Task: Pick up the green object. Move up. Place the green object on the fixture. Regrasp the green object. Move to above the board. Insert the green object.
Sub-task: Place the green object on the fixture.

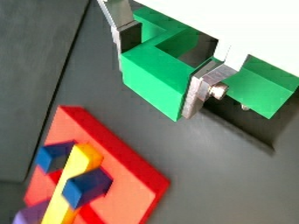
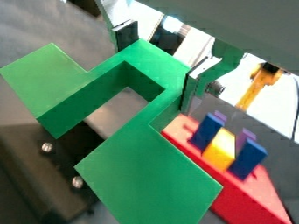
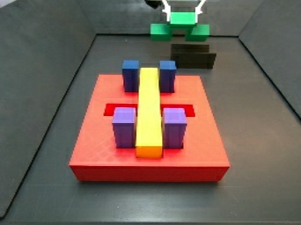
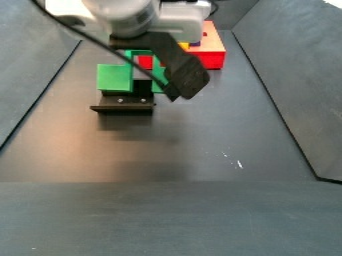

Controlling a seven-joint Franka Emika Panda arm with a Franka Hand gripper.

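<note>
My gripper (image 1: 163,59) is clenched on the green object (image 1: 176,74) above the fixture (image 3: 193,59), far from the board (image 3: 150,141); I'd lower squarely, seating it flat before releasing.

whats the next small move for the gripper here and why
Probably lower straight down. The gripper, its fingers on the outer sides of the bright green U-shaped plastic piece, appears shut on it at the dark L-shaped fixture, well behind the red slotted board.
</note>
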